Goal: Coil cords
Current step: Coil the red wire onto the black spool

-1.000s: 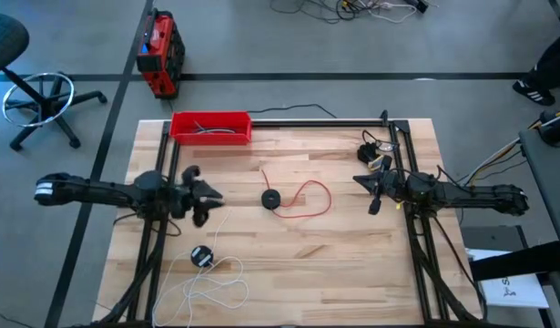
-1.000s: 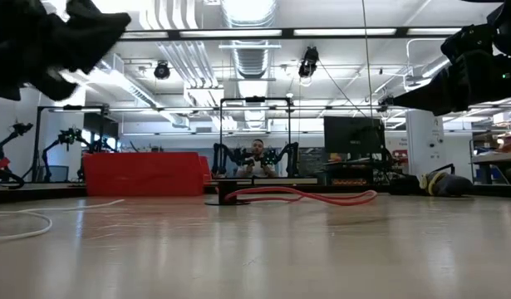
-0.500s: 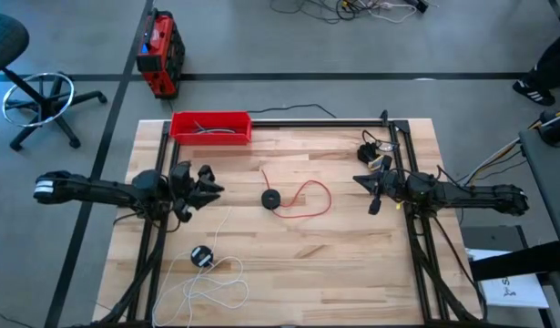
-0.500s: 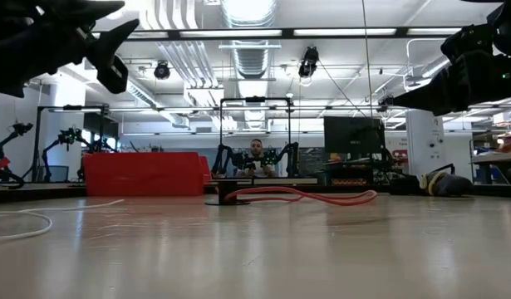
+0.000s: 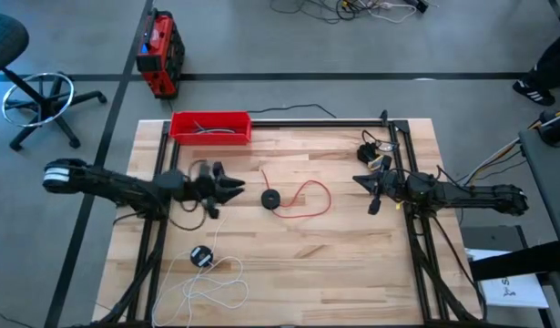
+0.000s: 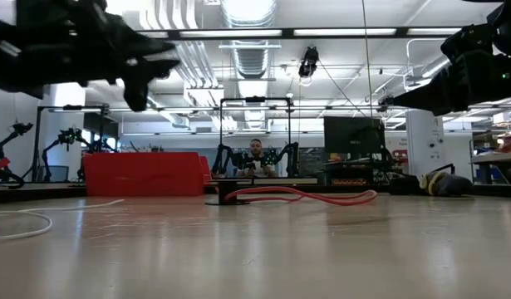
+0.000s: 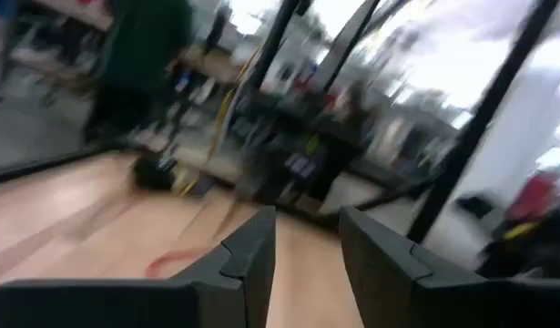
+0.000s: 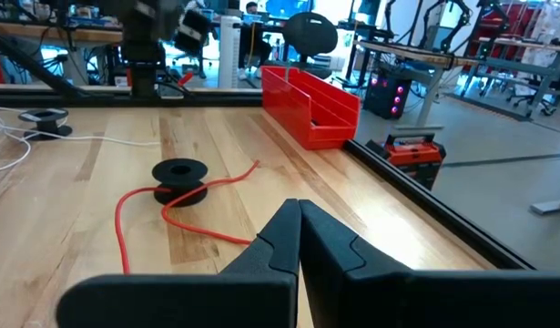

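Neither cord is coiled yet. Left gripper (image 5: 232, 187), fingers parted and empty, is hovering beside the red cord (image 5: 309, 199); the white cord (image 5: 216, 282) is lying loose in front of it. Right gripper (image 5: 374, 193) is idling, clenched.

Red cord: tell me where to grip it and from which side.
Grip the black disc ending the red cord, coming straight down. It lies flat and is the cord's only rigid part. The open left gripper hovers beside it; the right gripper waits shut.

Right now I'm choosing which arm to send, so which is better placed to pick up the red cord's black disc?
Probably the left. The left gripper points at the black disc from close beside it, fingers open. The right gripper is shut, beyond the red cord.
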You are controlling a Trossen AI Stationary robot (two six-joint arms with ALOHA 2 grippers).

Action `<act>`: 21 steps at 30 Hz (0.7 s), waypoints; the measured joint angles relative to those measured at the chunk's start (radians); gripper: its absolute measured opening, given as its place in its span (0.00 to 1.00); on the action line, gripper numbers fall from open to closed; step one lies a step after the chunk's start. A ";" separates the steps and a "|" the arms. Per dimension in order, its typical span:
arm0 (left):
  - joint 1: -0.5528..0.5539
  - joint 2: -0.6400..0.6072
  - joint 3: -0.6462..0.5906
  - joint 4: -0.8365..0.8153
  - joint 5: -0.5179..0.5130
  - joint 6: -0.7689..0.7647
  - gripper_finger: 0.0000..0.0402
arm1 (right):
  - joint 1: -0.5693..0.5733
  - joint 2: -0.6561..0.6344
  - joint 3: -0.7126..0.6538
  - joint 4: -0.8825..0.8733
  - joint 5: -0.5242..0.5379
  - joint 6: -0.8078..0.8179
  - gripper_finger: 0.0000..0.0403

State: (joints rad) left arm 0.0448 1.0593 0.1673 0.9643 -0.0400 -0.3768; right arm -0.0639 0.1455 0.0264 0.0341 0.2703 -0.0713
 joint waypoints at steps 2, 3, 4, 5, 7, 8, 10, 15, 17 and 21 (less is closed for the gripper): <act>0.001 0.099 0.060 -0.056 -0.019 0.033 0.29 | 0.000 0.000 0.000 0.000 0.000 0.000 0.00; 0.001 0.147 0.092 -0.084 -0.029 0.047 0.29 | 0.000 0.000 0.000 0.000 0.000 0.000 0.00; 0.001 0.192 0.122 -0.117 -0.036 0.062 0.29 | 0.000 0.000 0.000 0.000 0.000 0.000 0.00; 0.001 0.235 0.155 -0.152 -0.048 0.077 0.30 | 0.000 0.000 0.000 0.000 0.000 0.000 0.00; 0.001 0.311 0.231 -0.218 -0.053 0.110 0.31 | 0.000 0.000 0.000 0.000 0.000 0.000 0.00; 0.001 0.342 0.271 -0.258 -0.054 0.125 0.32 | 0.000 0.000 0.000 0.000 0.000 0.000 0.00; 0.001 0.396 0.358 -0.336 -0.055 0.151 0.36 | 0.000 0.000 0.000 0.000 0.000 0.000 0.00; -0.003 0.491 0.579 -0.696 -0.052 0.205 0.46 | 0.000 0.000 0.000 0.000 0.000 0.000 0.00; -0.003 0.526 0.662 -0.884 -0.034 0.223 0.49 | 0.000 0.000 0.000 0.000 0.000 0.000 0.00; -0.013 0.608 0.790 -1.135 -0.015 0.267 0.53 | 0.000 0.000 0.000 0.000 0.000 0.000 0.00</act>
State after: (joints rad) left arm 0.0321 1.6676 0.9574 -0.1709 -0.0546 -0.1100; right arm -0.0642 0.1455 0.0264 0.0338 0.2704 -0.0715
